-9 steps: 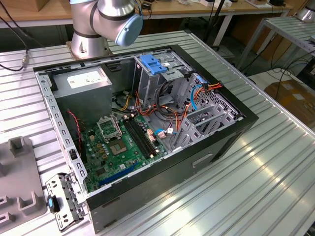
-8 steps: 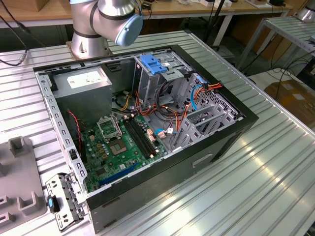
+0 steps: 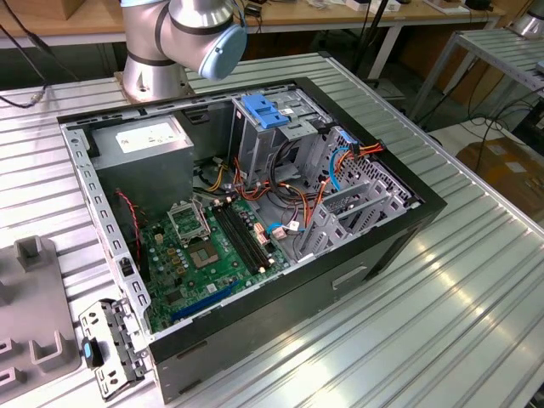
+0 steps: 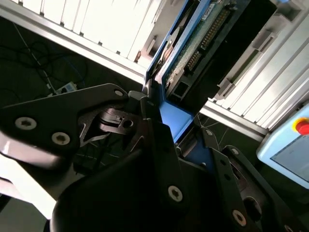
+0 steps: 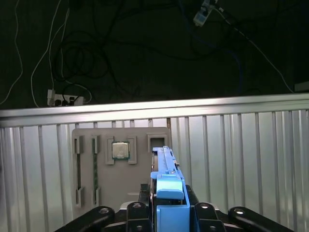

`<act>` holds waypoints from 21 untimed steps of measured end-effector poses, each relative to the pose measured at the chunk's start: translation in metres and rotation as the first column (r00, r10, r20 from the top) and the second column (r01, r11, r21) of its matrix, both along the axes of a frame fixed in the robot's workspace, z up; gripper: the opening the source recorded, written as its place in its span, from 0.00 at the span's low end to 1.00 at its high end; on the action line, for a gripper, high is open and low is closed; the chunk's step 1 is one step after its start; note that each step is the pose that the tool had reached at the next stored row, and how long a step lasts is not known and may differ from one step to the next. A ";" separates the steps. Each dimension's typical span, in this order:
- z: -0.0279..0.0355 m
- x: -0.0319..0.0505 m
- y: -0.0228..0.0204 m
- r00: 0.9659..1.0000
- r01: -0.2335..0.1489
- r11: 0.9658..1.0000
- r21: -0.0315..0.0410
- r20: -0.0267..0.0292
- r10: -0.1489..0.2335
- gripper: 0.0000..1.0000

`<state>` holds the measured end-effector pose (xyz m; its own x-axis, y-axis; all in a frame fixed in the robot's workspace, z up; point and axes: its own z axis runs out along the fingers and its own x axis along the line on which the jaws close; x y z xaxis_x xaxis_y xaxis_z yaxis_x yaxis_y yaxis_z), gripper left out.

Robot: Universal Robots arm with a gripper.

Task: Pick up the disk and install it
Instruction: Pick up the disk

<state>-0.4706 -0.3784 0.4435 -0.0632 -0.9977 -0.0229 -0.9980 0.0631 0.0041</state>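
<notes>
No readable text, white sticker [image 3: 146,136] print too small

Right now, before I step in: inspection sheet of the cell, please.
Surface: ribbed aluminium table carrying an open computer case.
Job's things: disk out of the case, held edge-on by its blue rail.
Clutter: grey tray with a processor chip; loose metal bracket beside the case.
Grippers: gripper shut on the disk.
Cables: orange, red and blue leads inside the case; power strip and cords on the floor.
Surroundings: pendant with a red button; wooden bench behind the table.
</notes>
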 end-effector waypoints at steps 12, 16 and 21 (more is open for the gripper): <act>0.0320 0.0000 0.0000 1.000 0.000 1.000 0.000 0.000 0.000 0.37; 0.0378 0.0000 0.0000 1.000 -0.002 1.000 0.000 0.000 0.002 0.37; 0.0423 0.0000 0.0000 1.000 -0.010 1.000 0.000 0.000 0.010 0.37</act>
<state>-0.4706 -0.3784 0.4858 -0.0529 -0.9983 -0.0229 -0.9986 0.0528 0.0042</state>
